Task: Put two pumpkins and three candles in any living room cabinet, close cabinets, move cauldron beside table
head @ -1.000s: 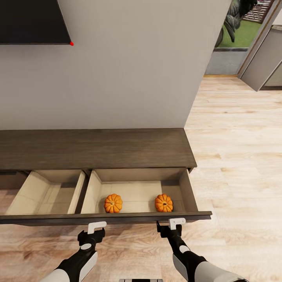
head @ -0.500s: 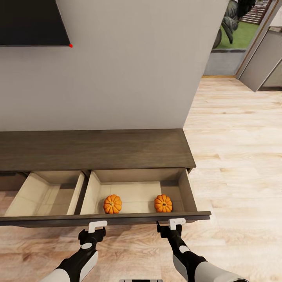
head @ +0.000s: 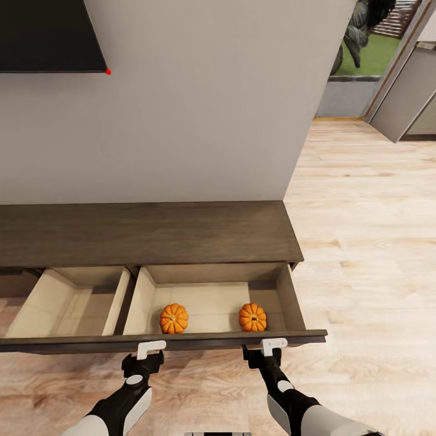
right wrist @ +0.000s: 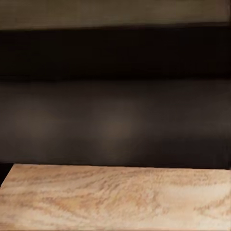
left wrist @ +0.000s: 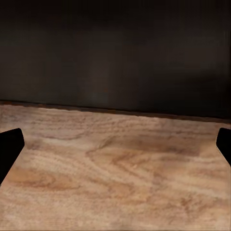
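Two pumpkins (head: 174, 318) (head: 252, 317) sit by the drawer's (head: 212, 340) front edge; our left gripper (head: 150, 349) and right gripper (head: 274, 346) meet it, spread unclear; next, pushing the drawer shut.

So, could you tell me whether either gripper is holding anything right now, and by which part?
Nothing appears held. Both the left gripper and the right gripper sit against the open drawer front; both pumpkins lie free inside.
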You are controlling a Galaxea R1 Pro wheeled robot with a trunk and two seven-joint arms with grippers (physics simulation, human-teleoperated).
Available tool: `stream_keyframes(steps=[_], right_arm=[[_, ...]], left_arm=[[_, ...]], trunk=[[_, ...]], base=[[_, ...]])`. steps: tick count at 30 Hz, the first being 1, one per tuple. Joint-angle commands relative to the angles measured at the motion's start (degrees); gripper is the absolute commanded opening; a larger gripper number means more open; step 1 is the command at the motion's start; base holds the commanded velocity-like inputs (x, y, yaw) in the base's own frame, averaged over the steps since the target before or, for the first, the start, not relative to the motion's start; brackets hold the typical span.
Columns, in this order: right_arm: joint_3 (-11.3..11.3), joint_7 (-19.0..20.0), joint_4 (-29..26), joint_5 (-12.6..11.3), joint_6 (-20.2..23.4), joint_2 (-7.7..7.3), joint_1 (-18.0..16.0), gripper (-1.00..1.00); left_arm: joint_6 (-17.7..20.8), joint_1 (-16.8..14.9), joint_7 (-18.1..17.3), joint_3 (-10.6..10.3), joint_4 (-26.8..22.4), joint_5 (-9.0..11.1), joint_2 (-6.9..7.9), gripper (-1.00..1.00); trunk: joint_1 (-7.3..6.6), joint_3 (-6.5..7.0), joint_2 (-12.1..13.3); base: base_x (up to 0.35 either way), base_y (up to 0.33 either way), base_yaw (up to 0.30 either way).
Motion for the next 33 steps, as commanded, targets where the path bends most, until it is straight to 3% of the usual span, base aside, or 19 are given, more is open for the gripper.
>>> stream_keyframes(steps=[1,33], right_arm=[[0.3,-0.1,-0.2,0.1,0.0,0.01,-0.1,1.0],[0.3,-0.1,-0.2,0.1,0.0,-0.08,-0.1,1.0]], left_arm=[[0.0,0.0,0.0,0.0,0.0,0.0,0.0,1.0],[0.0,0.0,0.0,0.0,-0.1,0.0,0.0,1.0]], trunk=[[0.0,0.01,0.0],[0.0,0.01,0.0]], base=[[0.286,0.0,0.0],[0.327,0.0,0.0]])
